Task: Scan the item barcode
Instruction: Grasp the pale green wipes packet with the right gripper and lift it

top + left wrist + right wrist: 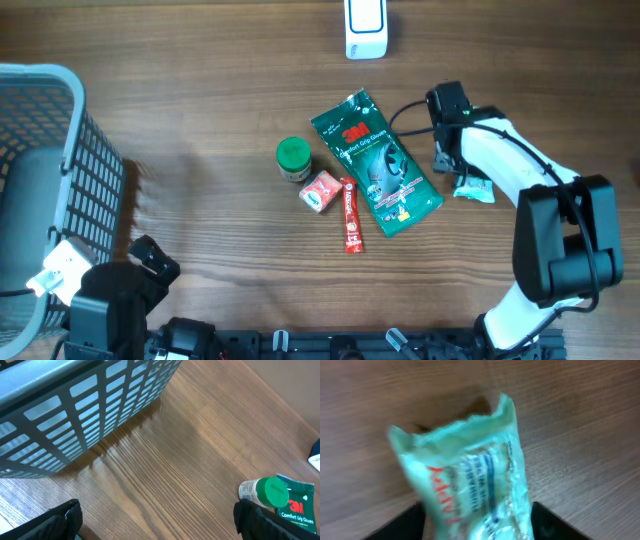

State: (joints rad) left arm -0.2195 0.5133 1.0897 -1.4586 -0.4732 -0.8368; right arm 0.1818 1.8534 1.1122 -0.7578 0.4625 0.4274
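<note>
Teal packet, the item I take to be up for scanning, lies on the table directly in the mouth of the right gripper. Its near end sits between the two dark fingers. Its long axis runs straight ahead from the gripper, and the crimped end is farthest out, leaning slightly to the left in the wrist view. The fingers stand part-way apart on either side of the wrapper; I cannot tell whether they pinch it. The print is blurred and I can make out no barcode, so I cannot say which face carries it.

Just beside this gripper, on the side toward the other arm, lies the green glove pack, apart from the packet. Well beyond that, at the far table edge, stands the white scanner. In my judgement the coming move turns on carrying the packet that way and turning its coded face to the scanner.

Farthest off, the left gripper is spread fully wide with nothing in it, beside the basket. The right arm is plainly the nearer one.
</note>
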